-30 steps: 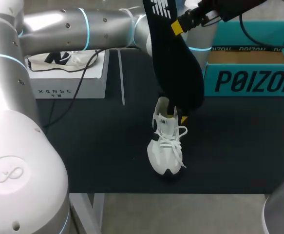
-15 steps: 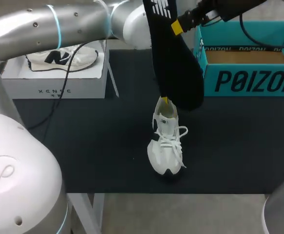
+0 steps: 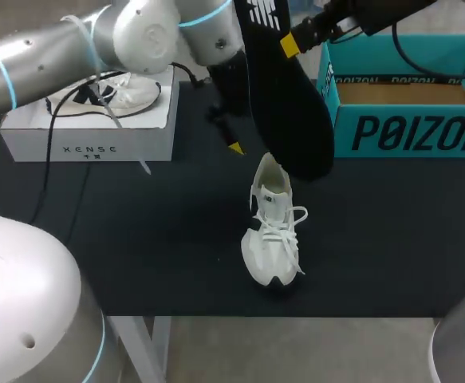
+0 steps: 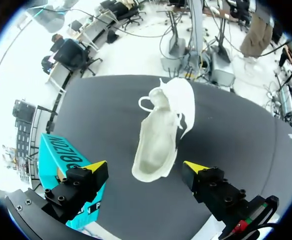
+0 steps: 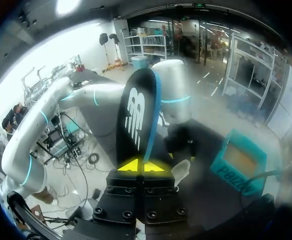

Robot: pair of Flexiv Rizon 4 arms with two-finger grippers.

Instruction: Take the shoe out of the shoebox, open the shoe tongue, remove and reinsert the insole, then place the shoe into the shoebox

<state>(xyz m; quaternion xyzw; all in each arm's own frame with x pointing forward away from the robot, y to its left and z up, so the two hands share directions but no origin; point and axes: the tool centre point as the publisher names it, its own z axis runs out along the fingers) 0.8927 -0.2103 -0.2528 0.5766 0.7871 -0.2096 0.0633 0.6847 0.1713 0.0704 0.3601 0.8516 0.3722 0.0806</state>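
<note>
1. Head view: the left hand (image 3: 234, 144) has pulled back from the heel of the shoe (image 3: 270, 231). It now hangs well apart from the shoe, up toward the white box (image 3: 88, 137).
   - The shoe has not shifted. It stands free on the counter (image 3: 152, 239), toe toward the near edge, in front of the shoebox (image 3: 407, 132) and outside it.
   - The right hand (image 3: 289, 44) has kept its place, holding the black insole (image 3: 288, 112), which hangs with its lower end just above the shoe's opening.

2. Left wrist view: the left hand (image 4: 146, 169) is released, its fingers spread wide with nothing between them.
   - The shoe (image 4: 161, 135) lies ahead of the fingers on the dark counter (image 4: 236, 150), heel end nearest.
   - A corner of the shoebox (image 4: 60, 155) shows beside one finger.

3. Right wrist view: the right hand (image 5: 141, 165) is clamped on one end of the insole (image 5: 138, 117), which stands out ahead of the fingers.
   - A pale shape past the fingers looks like the shoe (image 5: 181, 170), though it is blurred.
   - The shoebox (image 5: 241, 165) sits further off.

4. Meaning for the task: the insole is out and nothing steadies the shoe any more.
   - Reinsertion looks like the step in hand, and boxing the shoe is not yet done.
   - An unsupported shoe may tip or slide when the insole presses into it.
</note>
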